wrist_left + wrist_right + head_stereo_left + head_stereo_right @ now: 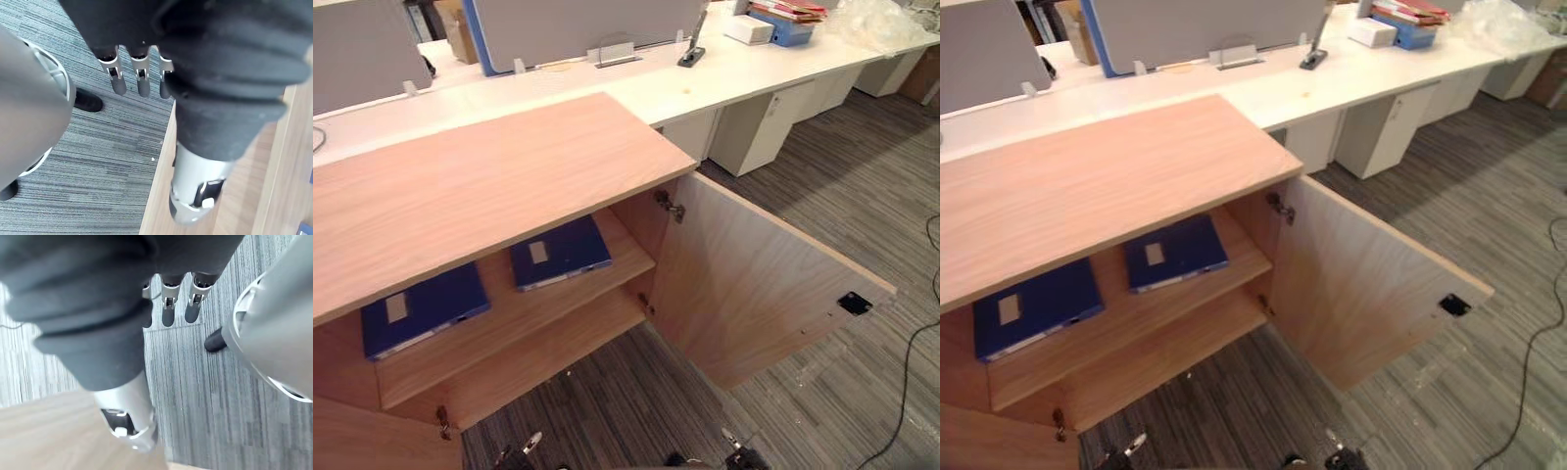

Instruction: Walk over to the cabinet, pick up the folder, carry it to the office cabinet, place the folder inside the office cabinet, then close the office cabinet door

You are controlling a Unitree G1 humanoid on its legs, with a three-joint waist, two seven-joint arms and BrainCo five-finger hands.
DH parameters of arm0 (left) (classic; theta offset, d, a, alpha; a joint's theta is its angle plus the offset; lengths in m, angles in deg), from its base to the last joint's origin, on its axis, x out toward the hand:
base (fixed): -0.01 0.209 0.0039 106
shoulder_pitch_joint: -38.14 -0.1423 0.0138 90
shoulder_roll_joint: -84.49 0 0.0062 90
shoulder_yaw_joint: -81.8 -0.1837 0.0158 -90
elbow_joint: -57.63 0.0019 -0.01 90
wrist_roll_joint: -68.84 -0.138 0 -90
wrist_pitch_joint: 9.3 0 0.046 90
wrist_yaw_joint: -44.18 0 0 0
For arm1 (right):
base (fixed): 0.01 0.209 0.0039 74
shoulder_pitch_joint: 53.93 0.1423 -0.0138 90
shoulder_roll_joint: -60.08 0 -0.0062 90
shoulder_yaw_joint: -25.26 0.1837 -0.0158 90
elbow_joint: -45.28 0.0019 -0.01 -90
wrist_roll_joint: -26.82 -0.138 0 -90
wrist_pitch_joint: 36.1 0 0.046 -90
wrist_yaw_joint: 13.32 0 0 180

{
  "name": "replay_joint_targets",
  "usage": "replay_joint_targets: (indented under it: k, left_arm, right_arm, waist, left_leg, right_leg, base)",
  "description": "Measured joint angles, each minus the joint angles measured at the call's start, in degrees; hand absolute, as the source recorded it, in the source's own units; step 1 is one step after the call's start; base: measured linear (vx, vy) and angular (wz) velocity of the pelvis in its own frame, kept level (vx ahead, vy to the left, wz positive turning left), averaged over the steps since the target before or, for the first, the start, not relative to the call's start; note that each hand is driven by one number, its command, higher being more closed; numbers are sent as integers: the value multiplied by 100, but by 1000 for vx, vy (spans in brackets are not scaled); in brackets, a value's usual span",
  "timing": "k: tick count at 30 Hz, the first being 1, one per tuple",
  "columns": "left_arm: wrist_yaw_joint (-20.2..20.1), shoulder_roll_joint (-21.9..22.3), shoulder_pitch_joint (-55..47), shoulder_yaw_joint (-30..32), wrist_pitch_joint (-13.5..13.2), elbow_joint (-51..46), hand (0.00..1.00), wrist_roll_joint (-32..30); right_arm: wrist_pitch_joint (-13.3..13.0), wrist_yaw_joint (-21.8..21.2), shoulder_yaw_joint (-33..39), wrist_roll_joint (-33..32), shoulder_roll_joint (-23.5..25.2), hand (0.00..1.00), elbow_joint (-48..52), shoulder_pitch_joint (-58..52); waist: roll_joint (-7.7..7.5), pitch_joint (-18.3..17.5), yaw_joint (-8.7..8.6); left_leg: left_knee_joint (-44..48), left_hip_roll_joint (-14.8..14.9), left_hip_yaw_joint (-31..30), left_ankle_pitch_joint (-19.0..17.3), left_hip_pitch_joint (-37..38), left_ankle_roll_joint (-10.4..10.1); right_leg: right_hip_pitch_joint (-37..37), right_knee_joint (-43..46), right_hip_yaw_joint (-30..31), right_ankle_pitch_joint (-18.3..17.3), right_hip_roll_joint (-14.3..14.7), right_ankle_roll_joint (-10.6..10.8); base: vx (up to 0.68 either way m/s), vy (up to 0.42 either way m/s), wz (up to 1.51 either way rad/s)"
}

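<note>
A low wooden cabinet (480,186) stands in front of me with its right door (754,284) swung wide open. On its upper shelf (509,338) two blue folders lie flat, one at the left (426,308) and one nearer the middle (560,253), each with a pale label. My left hand (140,81) hangs beside a wooden panel edge, fingers straight, holding nothing. My right hand (167,313) hangs over the carpet by the wooden door, also straight-fingered and empty. Both hands' fingertips (530,443) peek in at the bottom of the eye views, below the shelves.
The cabinet's left door (372,436) stands open at the lower left. Behind the cabinet runs a long white desk (724,69) with grey dividers (578,24), a stack of red and blue items (783,20) and white drawer units (754,127) under it. Grey striped carpet (842,176) lies to the right.
</note>
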Motion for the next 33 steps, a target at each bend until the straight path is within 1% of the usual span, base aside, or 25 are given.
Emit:
replay_joint_targets:
  k: [1,2,3,4,6,8,10,12,13,15,16,19,20,23,25,26,28,29,32,33]
  left_arm:
    - [56,-2,-1,0,7,3,0,4]
    - [80,-5,-10,0,13,6,0,10]
    - [131,-14,-32,-5,17,9,0,92]
    - [172,-18,-47,-6,15,16,0,238]
    - [205,-11,-75,-14,14,54,0,373]
    - [233,-8,-122,-51,14,52,0,368]
    - [264,-17,-128,-79,20,48,0,368]
    - [306,-61,-161,-250,24,41,0,369]
    - [314,-88,-178,-352,27,41,0,372]
    - [319,-138,-227,-531,30,34,0,388]
    - [319,-161,-259,-598,40,35,0,439]
    - [318,-208,-361,-759,43,-22,0,492]
    - [318,-243,-383,-808,44,-28,0,491]
    - [315,-323,-493,-961,48,-72,0,485]
    - [313,-395,-573,-1032,59,-67,0,468]
    - [312,-409,-583,-1061,61,-67,0,464]
    - [304,-415,-662,-1132,63,-68,0,442]
    - [302,-415,-676,-1157,66,-67,0,439]
    - [297,-414,-740,-1177,87,-67,0,440]
    - [296,-414,-750,-1181,87,-67,0,440]
  right_arm:
    - [-77,115,80,-181,3,0,-11,58]
    - [-100,169,106,-267,3,0,-11,85]
    - [-158,266,122,-374,-19,0,-17,126]
    - [-241,368,126,-479,-42,0,-17,172]
    - [-306,504,215,-499,-67,0,-11,218]
    - [-318,621,298,-508,-64,0,91,267]
    - [-324,744,334,-507,-67,0,493,263]
    - [-408,845,348,-513,-86,0,904,247]
    - [-556,851,353,-759,-123,0,1132,254]
    - [-712,842,436,-1091,-185,0,1375,327]
    - [-833,835,536,-1313,-225,0,1493,389]
    - [-988,835,699,-1625,-335,0,1782,529]
    - [-1028,837,785,-1632,-349,0,1874,614]
    - [-1127,842,777,-1631,-613,0,2054,924]
    - [-1155,844,704,-1624,-984,0,2055,1308]
    - [-1162,843,652,-1621,-1092,0,2055,1378]
    - [-1165,799,306,-1617,-1494,0,2053,1689]
    - [-1164,773,242,-1616,-1586,0,2044,1778]
    - [-1162,645,-26,-1616,-2045,0,1669,2298]
    - [-1162,629,-61,-1621,-2125,0,1537,2394]
  waist:
    - [3,-4,12]
    - [3,-6,12]
    - [4,-13,10]
    - [3,-15,7]
    - [22,-25,6]
    - [27,-44,20]
    - [32,-46,13]
    - [24,-75,9]
    - [31,-95,5]
    - [37,-102,2]
    - [37,-109,1]
    - [40,-110,-3]
    - [39,-111,-6]
    - [45,-114,-3]
    - [60,-106,-7]
    - [64,-99,1]
    - [120,-78,9]
    - [140,-63,8]
    - [212,-20,22]
    - [223,-13,30]
  left_leg:
    - [-6,66,27,-2,-4,-34]
    - [-6,93,20,-1,-3,-40]
    - [-5,131,-2,-8,10,-59]
    - [-5,132,-34,-12,40,-64]
    - [10,128,-41,-37,150,-89]
    - [41,126,-49,-83,224,-99]
    - [94,121,-55,-191,274,-94]
    - [120,81,-95,-245,287,-83]
    - [121,33,-172,-264,277,-69]
    - [125,-25,-331,-326,268,-37]
    - [125,-72,-354,-340,269,-18]
    - [132,-179,-520,-401,260,8]
    - [135,-205,-558,-410,248,18]
    - [186,-270,-689,-424,161,42]
    - [190,-303,-918,-430,80,55]
    - [190,-305,-934,-430,76,55]
    - [193,-311,-983,-430,85,57]
    - [193,-312,-993,-431,83,58]
    - [192,-322,-1075,-428,69,61]
    - [191,-327,-1124,-428,66,61]
  right_leg:
    - [100,-317,42,159,145,73]
    - [182,-509,52,256,216,62]
    - [334,-901,110,448,347,44]
    - [477,-1172,154,578,399,34]
    - [601,-1293,267,624,420,31]
    - [623,-1293,383,624,420,32]
    - [627,-1294,497,637,416,41]
    - [613,-1297,606,664,386,68]
    - [583,-1298,633,694,349,85]
    - [560,-1313,706,727,305,124]
    - [544,-1331,723,744,259,141]
    - [515,-1336,728,762,165,171]
    - [505,-1336,728,781,143,200]
    - [417,-1336,745,832,81,240]
    - [346,-1335,754,894,69,259]
    - [348,-1335,747,895,66,261]
    - [360,-1334,741,899,63,259]
    - [361,-1334,740,903,63,259]
    - [377,-1332,730,921,61,258]
    - [382,-1332,716,921,59,259]
  base:
    - [86,-125,-27]
    - [100,-149,-33]
    - [97,-133,-30]
    - [60,-80,-31]
    - [80,-31,-31]
    - [50,-6,-31]
    - [-7,22,-26]
    - [-31,35,-19]
    - [-40,34,-11]
    - [-55,44,-9]
    - [-69,52,-2]
    - [-91,71,3]
    - [-69,56,3]
    - [-45,32,-5]
    - [-18,8,-4]
    - [-24,13,7]
    - [-13,9,2]
    - [0,0,0]
    - [-10,2,1]
    - [-35,4,9]
